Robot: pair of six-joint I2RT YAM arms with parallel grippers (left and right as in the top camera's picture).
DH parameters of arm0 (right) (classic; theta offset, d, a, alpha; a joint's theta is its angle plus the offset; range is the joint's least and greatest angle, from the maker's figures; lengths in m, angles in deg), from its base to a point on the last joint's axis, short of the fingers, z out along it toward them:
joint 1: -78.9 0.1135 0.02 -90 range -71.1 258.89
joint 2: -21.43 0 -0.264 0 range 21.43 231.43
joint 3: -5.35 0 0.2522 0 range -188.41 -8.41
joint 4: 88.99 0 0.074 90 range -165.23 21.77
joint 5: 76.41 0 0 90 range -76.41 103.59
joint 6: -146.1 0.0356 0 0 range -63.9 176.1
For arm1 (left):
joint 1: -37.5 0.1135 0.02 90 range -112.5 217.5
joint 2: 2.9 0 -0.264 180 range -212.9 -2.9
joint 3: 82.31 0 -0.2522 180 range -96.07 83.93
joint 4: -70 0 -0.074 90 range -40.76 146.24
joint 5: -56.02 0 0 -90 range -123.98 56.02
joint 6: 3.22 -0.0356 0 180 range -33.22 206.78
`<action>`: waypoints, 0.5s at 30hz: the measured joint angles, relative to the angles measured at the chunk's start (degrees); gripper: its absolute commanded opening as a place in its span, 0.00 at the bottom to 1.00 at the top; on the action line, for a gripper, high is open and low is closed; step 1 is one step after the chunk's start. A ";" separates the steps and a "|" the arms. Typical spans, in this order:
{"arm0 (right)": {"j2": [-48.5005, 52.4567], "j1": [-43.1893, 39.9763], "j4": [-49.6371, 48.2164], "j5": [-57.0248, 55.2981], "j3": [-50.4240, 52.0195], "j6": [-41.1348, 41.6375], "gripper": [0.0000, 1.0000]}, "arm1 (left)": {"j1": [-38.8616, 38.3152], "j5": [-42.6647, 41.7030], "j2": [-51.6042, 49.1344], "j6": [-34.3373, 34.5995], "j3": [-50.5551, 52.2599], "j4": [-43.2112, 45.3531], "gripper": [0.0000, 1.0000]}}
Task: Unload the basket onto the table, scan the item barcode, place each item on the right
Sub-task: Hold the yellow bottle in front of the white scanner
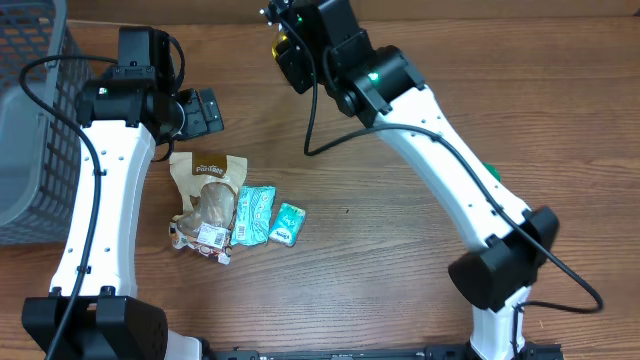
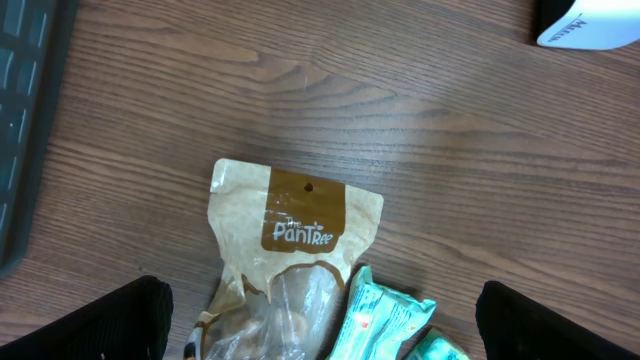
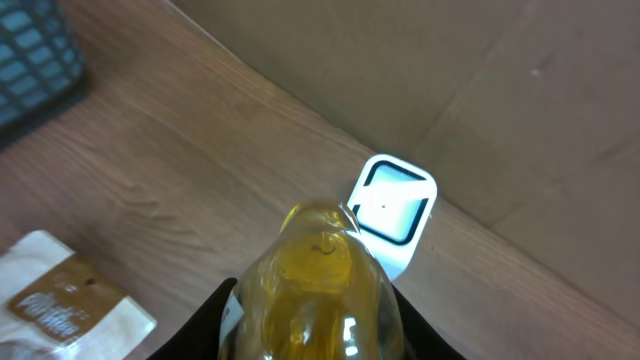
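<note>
Yellow-filled clear bottle [image 3: 318,270] pinched between the fingers [image 3: 215,330] of the right gripper [image 1: 288,55], up by the far edge of the table [image 1: 380,260], roughly at its middle. Held close to a white scanner [image 3: 395,203] with a black-rimmed window, set at that same far edge. No barcode visible on the bottle from these views. Left gripper [image 1: 200,112] spread wide, fingers [image 2: 110,320] well apart and holding nothing, hovering over a brown paper pouch [image 2: 290,230] on the table's left half. 2 teal packets [image 1: 254,214] side by side, 1 touching the pouch's right side. Grey basket [image 1: 30,120] at the left edge.
</note>
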 measured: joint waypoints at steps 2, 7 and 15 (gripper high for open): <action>1.42 -0.31 -1.68 -0.13 0.00 -0.98 0.04 | 0.00 0.00 0.00 0.00 0.00 0.02 1.00; 3.48 -1.11 -5.55 -0.15 0.02 -2.40 0.04 | 0.00 0.00 0.00 0.00 0.00 0.02 1.00; 3.63 -2.05 -11.56 -0.39 0.04 -3.96 0.04 | 0.00 0.00 0.00 0.00 0.00 0.02 1.00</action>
